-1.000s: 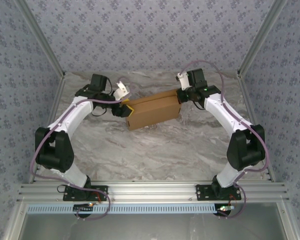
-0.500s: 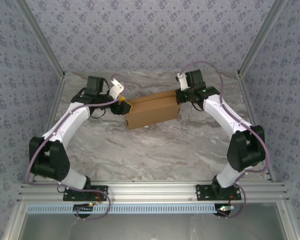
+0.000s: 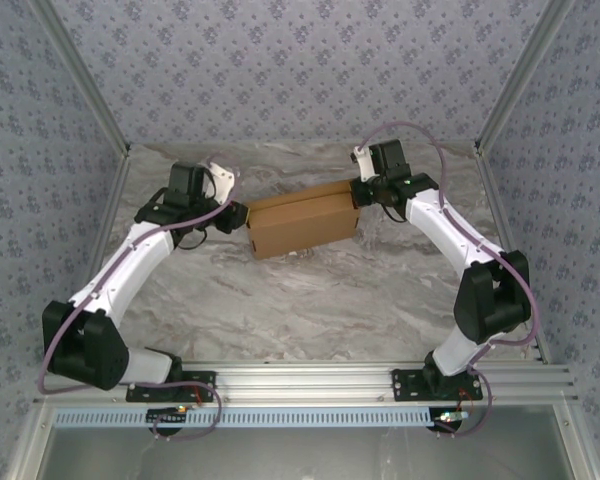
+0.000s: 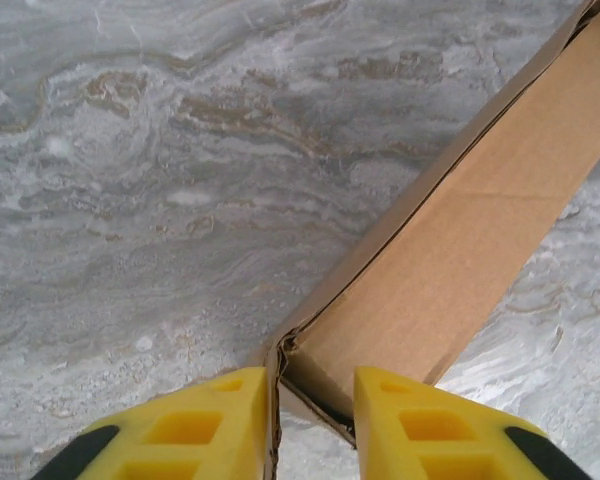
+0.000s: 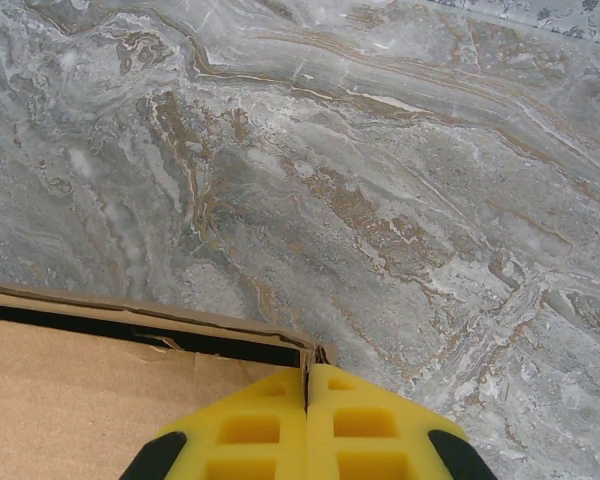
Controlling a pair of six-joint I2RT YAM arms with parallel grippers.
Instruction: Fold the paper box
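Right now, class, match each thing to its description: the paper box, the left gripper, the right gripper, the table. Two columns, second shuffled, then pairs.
Column one:
1 paper box
2 left gripper
3 right gripper
4 table

Column two:
A grey marbled surface
B jaws pressed together
C plain brown cardboard
D jaws apart, a box corner between them

Pairs: 1-C, 2-D, 3-B, 4-A
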